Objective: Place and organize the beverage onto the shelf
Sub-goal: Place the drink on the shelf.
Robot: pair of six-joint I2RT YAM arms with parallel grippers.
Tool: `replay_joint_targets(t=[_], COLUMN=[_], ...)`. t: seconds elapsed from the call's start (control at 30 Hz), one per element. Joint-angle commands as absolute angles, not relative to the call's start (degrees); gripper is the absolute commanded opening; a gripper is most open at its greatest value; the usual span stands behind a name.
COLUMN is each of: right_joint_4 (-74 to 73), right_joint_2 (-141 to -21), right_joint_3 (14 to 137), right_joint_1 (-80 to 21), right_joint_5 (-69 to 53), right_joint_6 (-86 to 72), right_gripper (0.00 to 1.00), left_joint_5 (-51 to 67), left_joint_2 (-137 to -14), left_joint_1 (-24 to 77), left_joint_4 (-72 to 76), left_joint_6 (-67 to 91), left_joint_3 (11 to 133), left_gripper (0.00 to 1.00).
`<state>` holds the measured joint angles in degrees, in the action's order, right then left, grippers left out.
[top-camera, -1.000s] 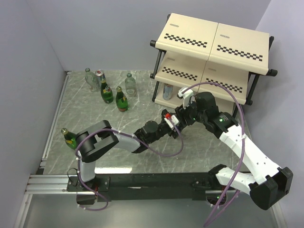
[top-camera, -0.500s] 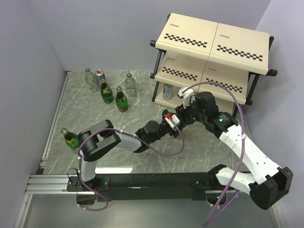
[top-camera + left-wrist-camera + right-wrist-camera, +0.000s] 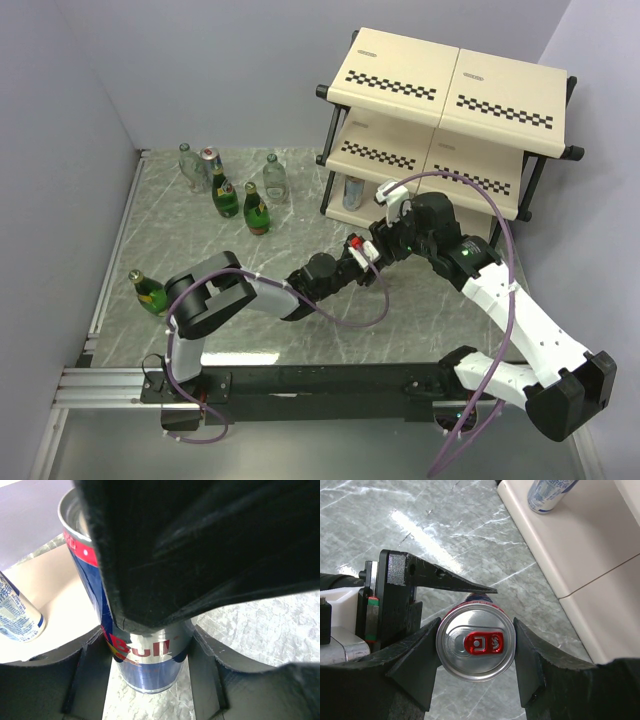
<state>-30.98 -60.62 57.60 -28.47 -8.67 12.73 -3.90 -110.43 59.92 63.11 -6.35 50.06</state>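
Note:
A slim silver-and-blue can (image 3: 357, 243) with a red tab is held upright just above the marble table, in front of the shelf (image 3: 450, 90). My left gripper (image 3: 356, 254) is shut on its lower body; in the left wrist view the can (image 3: 150, 650) sits tight between the fingers (image 3: 92, 675). My right gripper (image 3: 374, 243) grips its top from above; in the right wrist view both fingers (image 3: 415, 665) press the rim of the can (image 3: 476, 642). A second can (image 3: 353, 190) stands on the lowest shelf board (image 3: 570, 545).
At the far left of the table stand two green bottles (image 3: 225, 195), two clear bottles (image 3: 274, 178) and one more can (image 3: 209, 158). A third green bottle (image 3: 147, 290) stands alone at the near left. The shelf frame's black leg (image 3: 328, 195) is just beyond the grippers.
My left gripper has closed on the can, which the right gripper already held. The right arm has barely moved.

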Motion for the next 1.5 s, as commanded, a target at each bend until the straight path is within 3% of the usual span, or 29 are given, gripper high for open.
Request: replay_joint_targets(t=[0.0,0.13,0.27,0.37,0.87,1.47], right_joint_4=[-26.9,-26.8,-26.3,-25.8,-26.0,-24.3], right_joint_2=[-60.1,-59.5,-58.0,-56.7,-47.7,-42.5], right_joint_3=[57.3,57.3,56.6,56.0,54.9,53.4], right_joint_1=[-29.4,-29.4,-28.9,-28.1,-19.1,-12.0], right_joint_5=[-11.9,-11.5,-10.1,-10.5,-16.3,-17.1], right_joint_6=[13.0,13.2,13.0,12.7,12.1,8.4], right_gripper=[0.34,0.47,0.83,0.95,0.99,0.99], left_joint_5=[-2.5,-1.2,-0.7,-0.7,-0.8,-1.5], left_joint_2=[-110.5,-110.2,-110.2,-110.5,-113.4,-125.0], left_joint_1=[60.1,59.6,58.8,58.4,56.1,51.2], left_joint_4=[64.1,65.4,67.5,68.5,69.4,68.0], left_joint_6=[-6.2,-4.0,-1.9,-1.5,3.4,8.6], left_joint_3=[52.8,51.9,50.6,49.9,52.0,69.2], left_gripper=[0.0,0.0,0.0,0.0,0.0,0.0])
